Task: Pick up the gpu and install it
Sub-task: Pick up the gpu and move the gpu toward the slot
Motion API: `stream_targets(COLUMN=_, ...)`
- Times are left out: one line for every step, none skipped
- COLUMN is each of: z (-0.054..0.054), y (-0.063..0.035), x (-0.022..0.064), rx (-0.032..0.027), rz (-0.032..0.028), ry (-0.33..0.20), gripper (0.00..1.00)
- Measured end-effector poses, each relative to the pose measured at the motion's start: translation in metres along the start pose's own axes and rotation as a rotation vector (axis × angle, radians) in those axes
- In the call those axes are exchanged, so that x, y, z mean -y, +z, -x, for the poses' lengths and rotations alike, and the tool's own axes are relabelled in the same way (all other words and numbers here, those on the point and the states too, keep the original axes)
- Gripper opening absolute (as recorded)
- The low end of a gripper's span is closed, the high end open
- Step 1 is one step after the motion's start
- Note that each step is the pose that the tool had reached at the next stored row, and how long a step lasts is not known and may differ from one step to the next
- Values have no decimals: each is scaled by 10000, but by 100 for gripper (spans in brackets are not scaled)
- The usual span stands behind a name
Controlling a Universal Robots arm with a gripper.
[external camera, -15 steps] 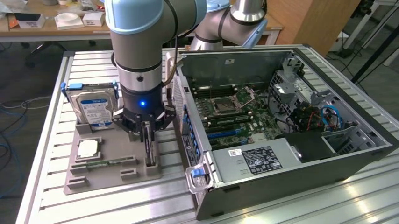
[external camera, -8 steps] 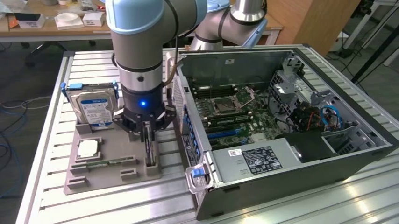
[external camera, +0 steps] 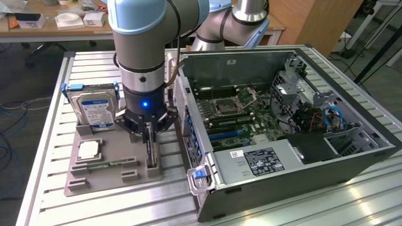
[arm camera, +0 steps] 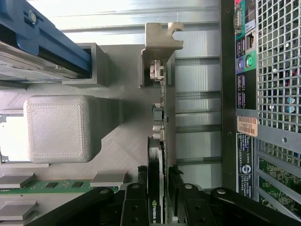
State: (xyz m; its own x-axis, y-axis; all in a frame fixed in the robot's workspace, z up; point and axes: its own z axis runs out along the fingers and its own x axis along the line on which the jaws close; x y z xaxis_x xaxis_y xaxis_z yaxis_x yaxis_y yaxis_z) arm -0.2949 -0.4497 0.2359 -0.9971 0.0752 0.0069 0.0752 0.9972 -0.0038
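The gpu [external camera: 150,149] stands on edge in a slot of the grey holder tray [external camera: 107,182], a thin dark blade beside the open computer case [external camera: 351,162]. My gripper [external camera: 148,135] hangs straight down over it. In the wrist view the black fingers [arm camera: 140,197] sit against both faces of the gpu [arm camera: 160,117], and my gripper [arm camera: 159,173] is shut on the card. The card's metal bracket [arm camera: 162,37] points away from the fingers. The gpu still rests in its slot.
The tray also holds a silver hard drive [external camera: 97,110], a square chip [external camera: 89,149] and a green memory stick [external camera: 107,165]. The case lies open with its motherboard [external camera: 232,113] facing up, and its rear panel [arm camera: 277,70] is close beside the card.
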Motion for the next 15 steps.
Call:
stream_targets(z=0, y=0, x=0, rx=-2, rz=0, ry=-1, gripper=31)
stream_targets(z=0, y=0, x=0, rx=-2, rz=0, ry=0, gripper=31)
stream_targets(z=0, y=0, x=0, rx=-1, rz=0, ry=-1, gripper=26)
stream_targets(z=0, y=0, x=0, rx=-1, rz=0, ry=0, gripper=26)
stream_targets(z=0, y=0, x=0, rx=-1, rz=0, ry=0, gripper=26)
stream_targets(z=0, y=0, x=0, rx=-1, rz=0, ry=0, gripper=26)
stream_targets(z=0, y=0, x=0, rx=-1, rz=0, ry=0, gripper=26)
stream_targets(z=0, y=0, x=0, rx=0, rz=0, ry=0, gripper=26)
stream_targets(z=0, y=0, x=0, rx=0, rz=0, ry=0, gripper=26)
stream_targets(z=0, y=0, x=0, rx=0, rz=0, ry=0, gripper=26)
stream_targets(z=0, y=0, x=0, rx=-1, rz=0, ry=0, gripper=26)
stream_targets(z=0, y=0, x=0, rx=0, rz=0, ry=1, gripper=26)
stream_targets(z=0, y=0, x=0, rx=0, rz=0, ry=0, gripper=26)
stream_targets(z=0, y=0, x=0, rx=0, rz=0, ry=0, gripper=26)
stream_targets(z=0, y=0, x=0, rx=0, rz=1, ry=0, gripper=26)
